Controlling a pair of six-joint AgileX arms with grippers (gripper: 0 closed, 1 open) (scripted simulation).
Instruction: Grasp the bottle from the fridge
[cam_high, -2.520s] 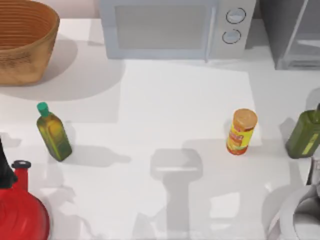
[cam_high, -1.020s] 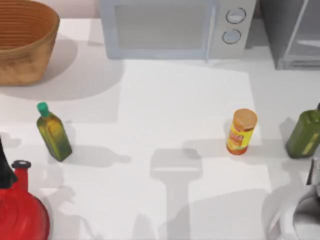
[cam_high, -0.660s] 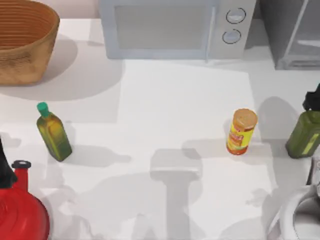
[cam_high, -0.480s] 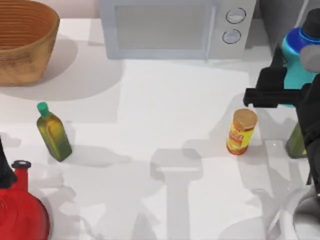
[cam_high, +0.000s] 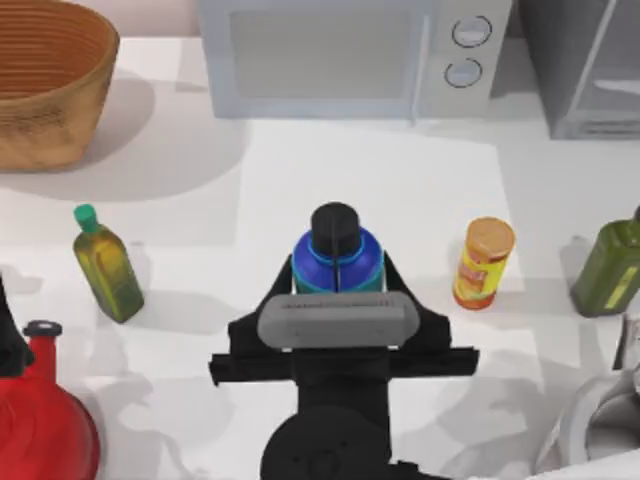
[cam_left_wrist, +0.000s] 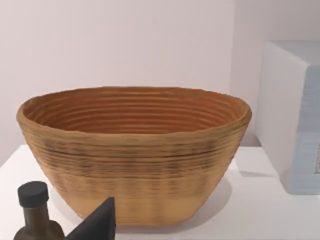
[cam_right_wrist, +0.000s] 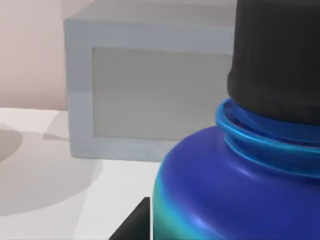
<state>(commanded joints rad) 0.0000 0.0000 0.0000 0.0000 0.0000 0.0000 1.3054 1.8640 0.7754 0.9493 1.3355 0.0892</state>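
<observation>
Top view: right gripper (cam_high: 337, 272) clamps the small round blue bottle with black cap (cam_high: 337, 250) above mid-worktop, well clear of the dark grey fridge (cam_high: 585, 65) at the far right corner. Grasp looks done; left gripper's state I cannot tell.

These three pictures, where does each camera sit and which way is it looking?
Top view: above the table, looking down; the right claw holds the blue bottle before the microwave.
Left wrist view: on the left arm, facing the basket; a dark tip of its claw shows.
Right wrist view: on the right arm, close behind the bottle, facing the microwave.
Shared: top and right wrist views both show bottle and microwave.
</observation>
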